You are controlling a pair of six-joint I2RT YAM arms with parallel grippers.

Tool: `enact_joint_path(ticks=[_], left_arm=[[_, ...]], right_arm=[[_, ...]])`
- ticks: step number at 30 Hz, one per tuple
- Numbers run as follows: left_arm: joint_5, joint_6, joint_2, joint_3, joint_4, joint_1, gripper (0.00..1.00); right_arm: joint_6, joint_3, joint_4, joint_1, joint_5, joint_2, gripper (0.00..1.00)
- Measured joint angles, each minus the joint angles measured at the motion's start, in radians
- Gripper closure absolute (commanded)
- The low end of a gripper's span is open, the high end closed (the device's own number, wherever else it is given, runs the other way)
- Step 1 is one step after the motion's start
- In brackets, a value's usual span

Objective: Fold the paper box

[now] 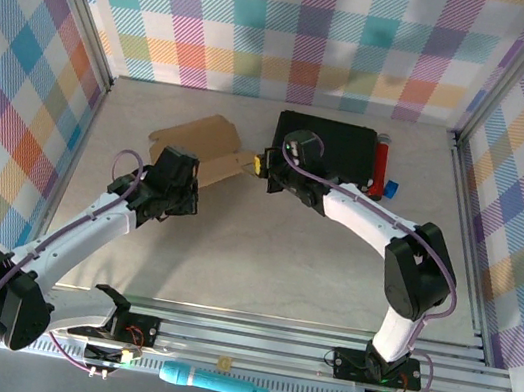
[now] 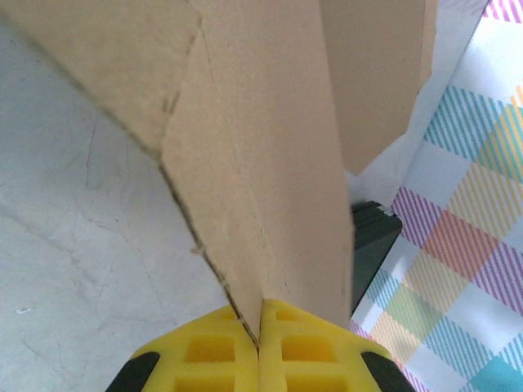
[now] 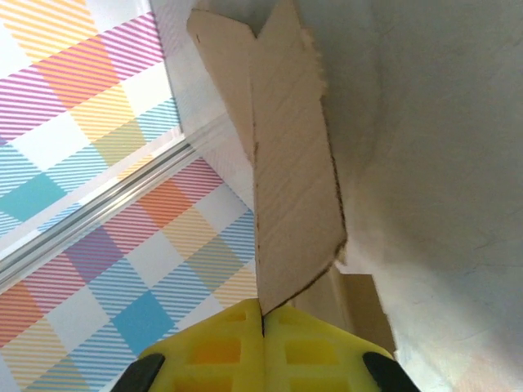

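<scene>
Blue pen (image 1: 214, 383) lies along the front rail (image 1: 316, 353), nearest the overhead camera. Further back, the paper box (image 1: 195, 144), a flat brown cardboard sheet with flaps, is held up off the table (image 1: 261, 257) left of centre, just beside a black case (image 1: 336, 148). The left gripper (image 1: 176, 179) meets its near edge and the right gripper (image 1: 265, 166) its right edge. A red tube (image 1: 381, 164) lies along the case's right side.

Left wrist view: yellow fingers (image 2: 204, 355) pressed together, pinching a cardboard panel edge; table below on the left.

Right wrist view: that gripper's fingers likewise clamped on a cardboard flap.
</scene>
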Motion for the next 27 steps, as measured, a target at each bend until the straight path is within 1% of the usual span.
enact_joint_path(ticks=[3,5,8,9,11,15,18,19,21,23,24,25,27], left_arm=[[-0.009,0.023,-0.001,0.045,-0.056,0.008,1.00],[-0.016,0.068,0.000,0.126,-0.128,0.019,1.00],[-0.023,0.158,0.016,0.297,-0.227,0.046,1.00],[-0.023,0.192,0.027,0.362,-0.257,0.056,1.00],[-0.023,0.272,0.060,0.503,-0.319,0.077,1.00],[-0.008,0.414,0.146,0.732,-0.444,0.107,1.00],[0.000,0.499,0.225,0.888,-0.547,0.111,1.00],[0.003,0.517,0.245,0.925,-0.573,0.111,1.00],[0.008,0.549,0.283,0.996,-0.621,0.111,1.00],[0.014,0.568,0.292,1.015,-0.634,0.111,1.00],[0.015,0.572,0.291,1.014,-0.636,0.111,1.00],[0.015,0.573,0.290,1.011,-0.632,0.111,1.00],[0.018,0.570,0.283,0.992,-0.616,0.111,1.00]], right_arm=[[-0.038,0.003,-0.047,-0.005,-0.011,-0.008,0.72],[-0.087,0.018,-0.089,-0.013,-0.027,-0.021,0.61],[-0.204,0.090,-0.173,-0.039,-0.047,-0.044,0.50],[-0.246,0.117,-0.197,-0.051,-0.052,-0.055,0.49],[-0.385,0.180,-0.245,-0.078,-0.061,-0.089,0.48],[-0.727,0.275,-0.304,-0.111,-0.064,-0.170,0.49],[-1.038,0.276,-0.291,-0.105,-0.069,-0.265,0.50],[-1.123,0.260,-0.274,-0.103,-0.069,-0.299,0.48],[-1.265,0.234,-0.262,-0.102,-0.067,-0.363,0.48],[-1.333,0.240,-0.267,-0.099,-0.072,-0.387,0.49],[-1.342,0.253,-0.274,-0.098,-0.079,-0.388,0.51],[-1.332,0.262,-0.280,-0.098,-0.084,-0.386,0.53],[-1.262,0.267,-0.304,-0.093,-0.087,-0.383,0.57]])
